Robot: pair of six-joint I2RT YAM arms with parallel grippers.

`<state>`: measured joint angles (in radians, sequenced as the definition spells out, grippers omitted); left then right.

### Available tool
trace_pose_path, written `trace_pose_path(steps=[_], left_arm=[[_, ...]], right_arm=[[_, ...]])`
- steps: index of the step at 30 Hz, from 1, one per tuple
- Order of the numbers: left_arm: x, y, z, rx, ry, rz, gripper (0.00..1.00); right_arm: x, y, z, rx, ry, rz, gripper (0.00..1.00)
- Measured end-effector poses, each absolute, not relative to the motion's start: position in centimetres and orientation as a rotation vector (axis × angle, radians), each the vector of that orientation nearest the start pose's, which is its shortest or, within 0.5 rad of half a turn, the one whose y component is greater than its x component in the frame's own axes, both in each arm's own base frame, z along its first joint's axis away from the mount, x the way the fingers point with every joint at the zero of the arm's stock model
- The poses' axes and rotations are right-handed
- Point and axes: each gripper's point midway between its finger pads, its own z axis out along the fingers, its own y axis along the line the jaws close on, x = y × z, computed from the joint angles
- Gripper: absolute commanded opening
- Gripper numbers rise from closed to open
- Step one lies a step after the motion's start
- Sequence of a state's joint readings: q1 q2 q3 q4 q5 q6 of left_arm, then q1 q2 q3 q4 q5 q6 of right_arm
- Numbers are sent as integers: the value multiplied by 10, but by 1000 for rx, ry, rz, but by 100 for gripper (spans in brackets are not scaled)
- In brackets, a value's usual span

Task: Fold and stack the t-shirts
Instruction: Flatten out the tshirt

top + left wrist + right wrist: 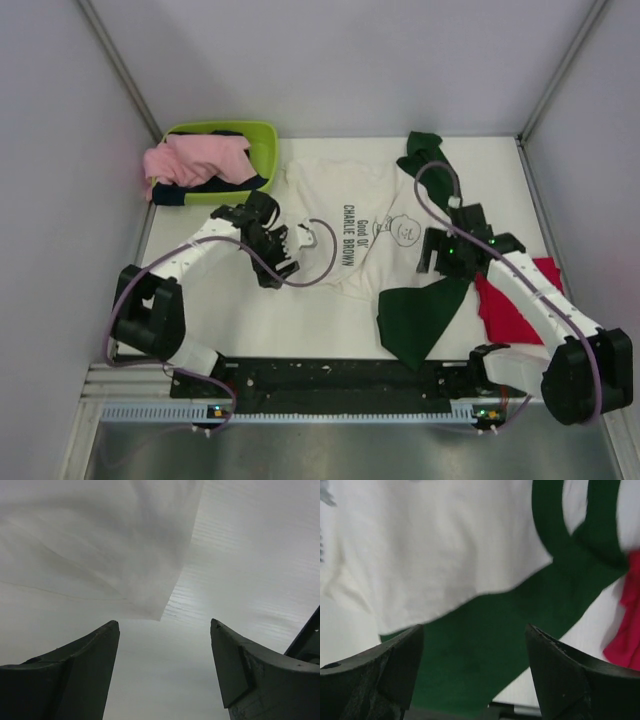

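Far left, the lime-green basket sits at the back corner of the table, with pink cloth and something dark heaped in it and spilling over its rim. Moving in, the left gripper hangs just off the left edge of the white t-shirt, fingers spread wide and nothing between them; its wrist view shows only a pale corner of the cloth ahead and bare tabletop below. The white shirt lies spread across the middle of the table, Charlie Brown print face up and reading sideways, one dark green sleeve bunched at the far side and the other fanned out toward the near edge. Over that near sleeve sits the right gripper, jaws apart, gripping nothing, green fabric below them. Far right, the red t-shirt lies folded flat on the table, touching the green sleeve and partly hidden under the right arm.
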<state>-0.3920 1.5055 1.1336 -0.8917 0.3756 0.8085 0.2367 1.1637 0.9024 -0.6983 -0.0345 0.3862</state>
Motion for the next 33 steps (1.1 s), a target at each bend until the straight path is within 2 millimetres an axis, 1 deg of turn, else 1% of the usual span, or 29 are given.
trace_pose_path(steps=[1,2,3,5,6,8,10,12,14,15,16,17,18,19,20,21,24,26,28,29,30,31,32,33], left_arm=[[256,-142,83,1637,2244,-413,78],[252,-137,72,1652,2264,-398,78],[251,-134,64,1660,2275,-377,78],[260,-132,53,1658,2267,-330,77],[265,-133,50,1654,2257,-313,77],[275,-135,42,1646,2226,-271,76],[278,-137,36,1648,2201,-249,73],[276,-138,27,1656,2190,-233,73],[274,-138,20,1662,2193,-227,71],[276,-138,20,1657,2189,-215,69],[277,-138,20,1652,2190,-209,61],[277,-138,20,1648,2190,-202,53],[279,-138,20,1642,2189,-195,41],[280,-138,20,1639,2184,-188,27],[282,-138,20,1635,2178,-177,14],[285,-138,20,1627,2175,-161,0],[290,-133,20,1618,2186,-111,0],[292,-126,24,1610,2225,-78,0],[299,-119,37,1568,2279,-60,0],[303,-117,47,1541,2299,-59,0],[313,-115,64,1499,2311,-58,0],[327,-115,90,1440,2304,-55,0],[340,-115,111,1395,2283,-48,0],[353,-115,139,1344,2255,-45,0]], right_arm=[[244,89,104,205,2621,284,72],[220,91,83,237,2696,275,72],[204,91,72,263,2746,265,72],[172,93,52,321,2831,249,73],[161,96,46,339,2856,248,73],[147,103,39,376,2879,264,73],[139,107,31,424,2889,291,72],[127,106,17,494,2920,285,72],[127,108,16,526,2913,302,69],[127,109,15,540,2913,302,66],[127,109,15,550,2912,303,58],[127,109,14,557,2915,300,46],[127,109,13,562,2917,297,20],[127,109,12,565,2924,292,9],[126,109,10,558,2934,287,0],[126,111,8,560,2940,301,0],[128,114,8,550,2949,316,0],[131,114,12,540,2936,324,0],[138,110,17,540,2913,320,0],[144,107,23,545,2890,321,0],[156,103,36,559,2849,331,0],[172,99,54,560,2791,346,0],[188,96,73,555,2734,363,0],[207,92,100,543,2665,376,0]])
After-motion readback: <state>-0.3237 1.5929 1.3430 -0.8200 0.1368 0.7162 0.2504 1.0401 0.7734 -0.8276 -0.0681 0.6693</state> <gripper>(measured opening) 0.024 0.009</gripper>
